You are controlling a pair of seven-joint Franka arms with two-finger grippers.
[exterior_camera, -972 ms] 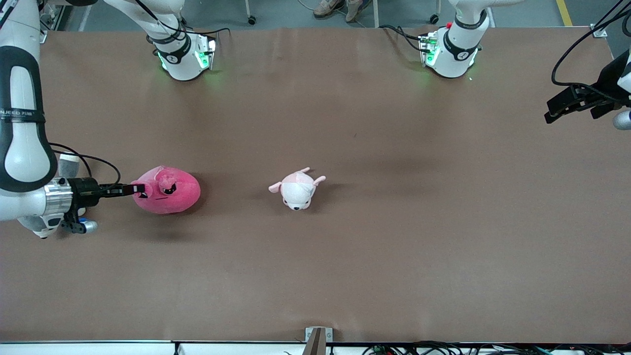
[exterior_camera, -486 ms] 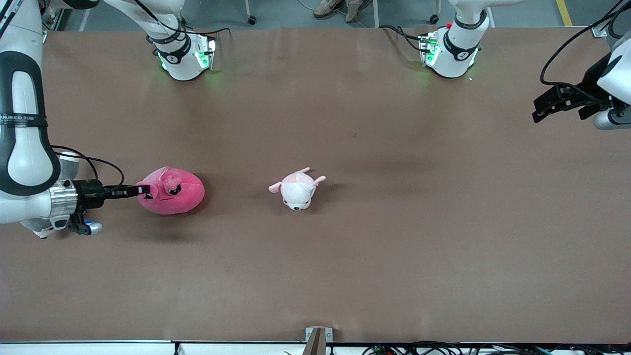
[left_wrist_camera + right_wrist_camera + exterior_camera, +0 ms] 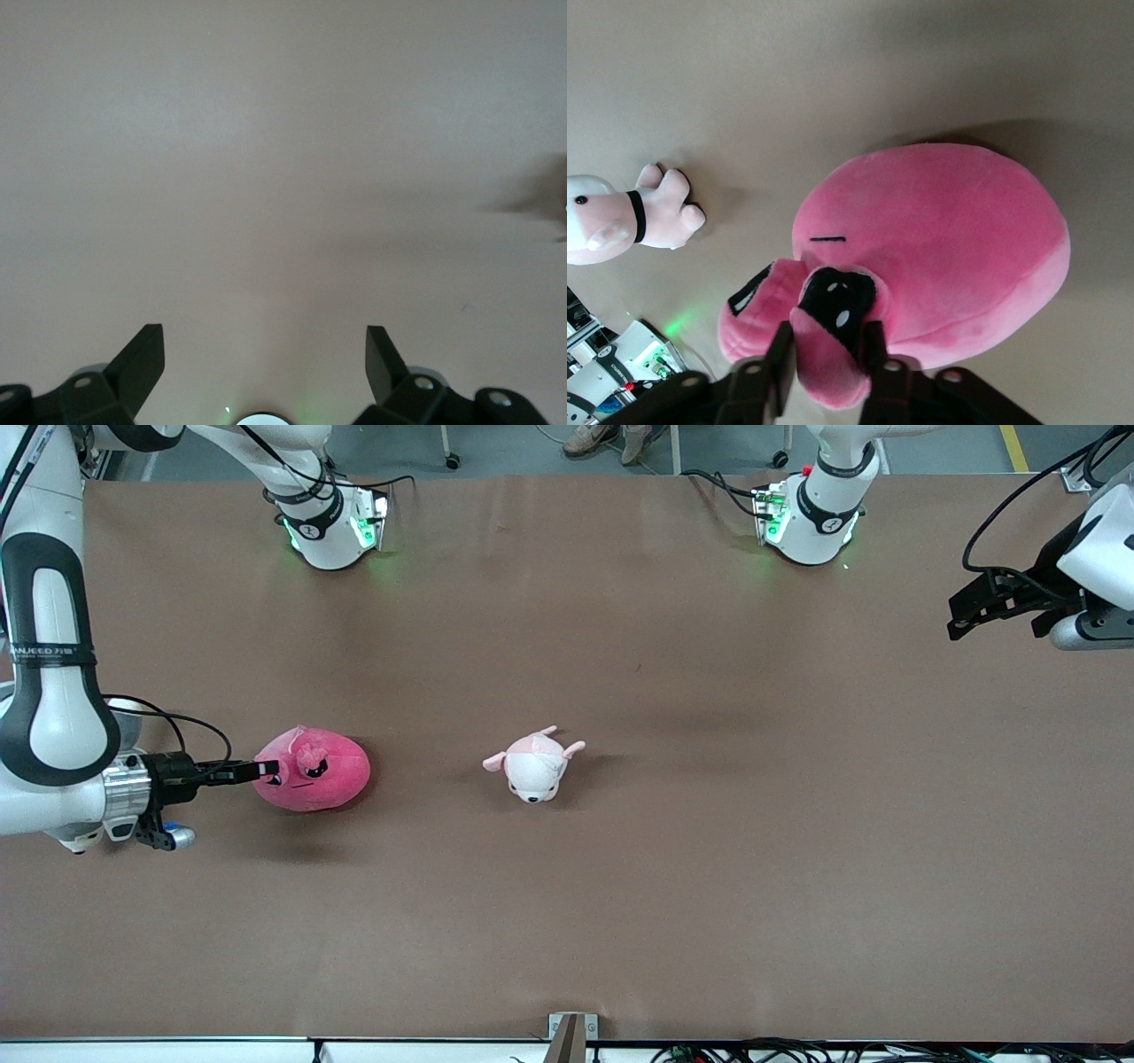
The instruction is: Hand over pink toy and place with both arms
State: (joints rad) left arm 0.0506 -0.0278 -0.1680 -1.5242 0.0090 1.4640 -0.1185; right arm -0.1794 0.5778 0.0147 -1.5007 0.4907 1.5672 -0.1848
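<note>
Right gripper opening around pink toy, now nearer the puppy plush; left gripper agape, still high.

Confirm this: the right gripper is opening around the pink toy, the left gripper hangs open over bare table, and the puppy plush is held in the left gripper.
One part is wrong. The puppy plush is not held: the front view shows it lying on the table, apart from both grippers. The rest stands: the right gripper is opening around the pink toy, and the left gripper hangs open over bare table.
</note>
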